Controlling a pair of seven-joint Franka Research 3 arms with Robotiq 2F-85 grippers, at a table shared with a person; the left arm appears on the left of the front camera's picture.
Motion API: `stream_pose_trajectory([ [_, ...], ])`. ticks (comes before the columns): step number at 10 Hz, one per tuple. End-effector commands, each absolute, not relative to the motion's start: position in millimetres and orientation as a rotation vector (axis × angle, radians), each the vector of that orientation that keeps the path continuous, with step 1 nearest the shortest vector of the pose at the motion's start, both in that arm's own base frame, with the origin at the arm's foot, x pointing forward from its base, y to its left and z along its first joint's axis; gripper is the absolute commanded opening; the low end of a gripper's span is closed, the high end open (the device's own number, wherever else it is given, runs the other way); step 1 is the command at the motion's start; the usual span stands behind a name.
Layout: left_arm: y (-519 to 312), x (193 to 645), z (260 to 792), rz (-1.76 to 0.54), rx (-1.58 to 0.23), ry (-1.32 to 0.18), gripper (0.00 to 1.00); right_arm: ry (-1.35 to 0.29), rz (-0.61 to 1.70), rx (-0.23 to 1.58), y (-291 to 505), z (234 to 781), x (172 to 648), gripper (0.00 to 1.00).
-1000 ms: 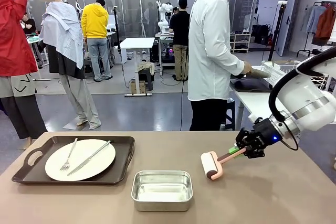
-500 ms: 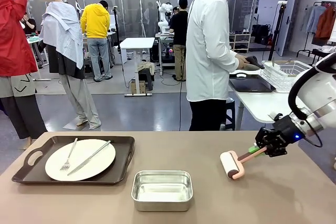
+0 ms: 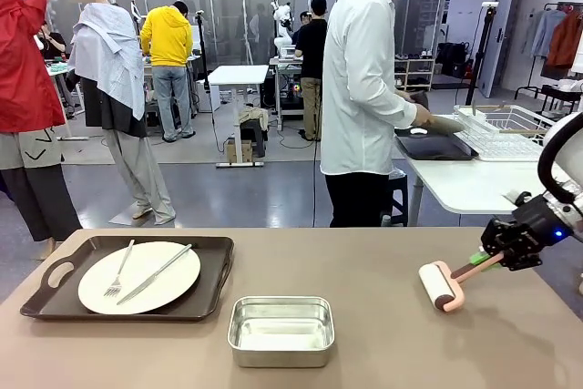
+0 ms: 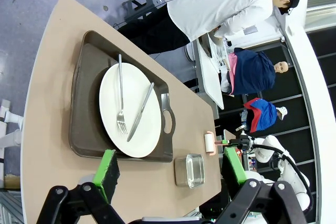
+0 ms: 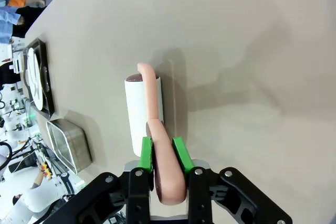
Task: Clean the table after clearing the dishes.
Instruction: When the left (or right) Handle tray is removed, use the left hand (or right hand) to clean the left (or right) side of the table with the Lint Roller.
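One tray (image 3: 217,280) with plate (image 3: 173,287), fork (image 3: 119,272) and knife (image 3: 157,272) at the counter's (image 3: 364,266) left edge — steel pan (image 3: 281,301) by the front edge. Right jaws clamped on a lint roller (image 3: 439,285), roll down near the right edge; left jaws wide.

Glass partitions (image 3: 228,6) back a grey floor (image 3: 228,193) (white side table (image 3: 446,189) right).

On the table (image 3: 346,266), the tray (image 3: 216,266) lies at 9 o'clock, bearing the plate (image 3: 168,291) with the fork (image 3: 119,272) left of the knife (image 3: 155,273). The pan (image 3: 281,301) sits at 6 o'clock, the roller (image 3: 439,286) at 3 o'clock; a person (image 3: 360,97) stands beyond 12 o'clock.
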State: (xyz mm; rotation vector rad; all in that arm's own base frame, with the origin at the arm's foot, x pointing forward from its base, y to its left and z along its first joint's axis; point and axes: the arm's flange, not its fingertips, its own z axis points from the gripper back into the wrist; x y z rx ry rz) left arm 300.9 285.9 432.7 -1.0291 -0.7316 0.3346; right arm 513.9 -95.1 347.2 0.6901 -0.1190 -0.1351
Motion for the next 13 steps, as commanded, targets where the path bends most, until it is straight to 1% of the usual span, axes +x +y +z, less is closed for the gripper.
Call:
stream_pose_trajectory([
  [1, 287.0, 296.4, 434.0, 0.316, -1.036, -0.736, 1.00, -0.078, -0.191, 0.434, -123.9, 307.6, 495.6, 0.00],
  [3, 287.0, 296.4, 434.0, 0.316, -1.036, -0.736, 1.00, -0.081, -0.245, 0.377, -145.4, 323.2, 492.2, 0.00],
  [5, 287.0, 296.4, 434.0, 0.316, -1.036, -0.736, 1.00, -0.131, -0.244, 0.363, -152.1, 350.7, 487.0, 0.00],
  [7, 287.0, 296.4, 434.0, 0.316, -1.036, -0.736, 1.00, -0.181, -0.210, 0.312, -145.7, 384.8, 480.9, 0.00],
  [10, 287.0, 296.4, 434.0, 0.316, -1.036, -0.736, 1.00, -0.294, -0.146, 0.307, -132.3, 437.5, 467.3, 0.00],
  [11, 287.0, 296.4, 434.0, 0.316, -1.036, -0.736, 1.00, -0.310, -0.129, 0.281, -124.3, 449.3, 463.9, 0.00],
  [13, 287.0, 296.4, 434.0, 0.316, -1.036, -0.736, 1.00, -0.341, -0.095, 0.294, -112.6, 469.3, 458.4, 0.00],
])
